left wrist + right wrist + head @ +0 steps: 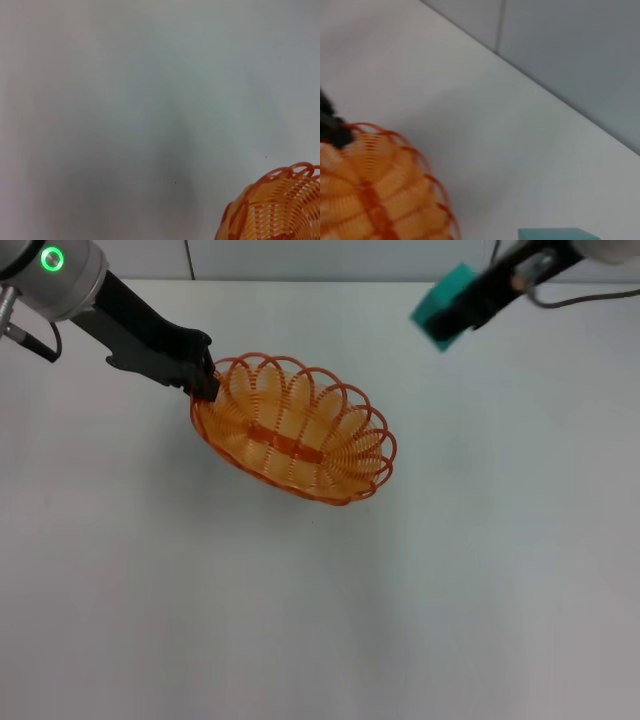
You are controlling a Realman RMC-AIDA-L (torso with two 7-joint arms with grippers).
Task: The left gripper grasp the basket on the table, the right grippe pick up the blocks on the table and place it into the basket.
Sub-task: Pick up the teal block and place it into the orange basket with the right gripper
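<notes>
Block: a small teal-green cube point(444, 306) held in the air at the tip of the right gripper point(462, 308), lifted off the table and well apart from the basket. In the right wrist view only its top edge point(555, 234) shows at the border of the picture.

Right gripper: slim and black, reaching in from the far right corner of the head view, its fingers closed on the cube. A thin grey cable point(585, 298) trails from the arm behind it.

Basket: an oval orange wire basket point(293, 427) with a looped, scalloped rim and a flat orange strip along its base. It is held up above the table, below and to the left of the right gripper, and nothing lies inside it. The right wrist view shows one end of it point(380, 195); the left wrist view shows a piece of its rim point(280, 205).

Left gripper: black and jointed point(205, 382), on the arm with the glowing green ring point(52, 258). Its fingers are clamped on the basket's rim at the end farthest from the right gripper.

Table: a plain white tabletop point(320, 620) under everything, with a grey wall point(570, 55) behind its far edge.
</notes>
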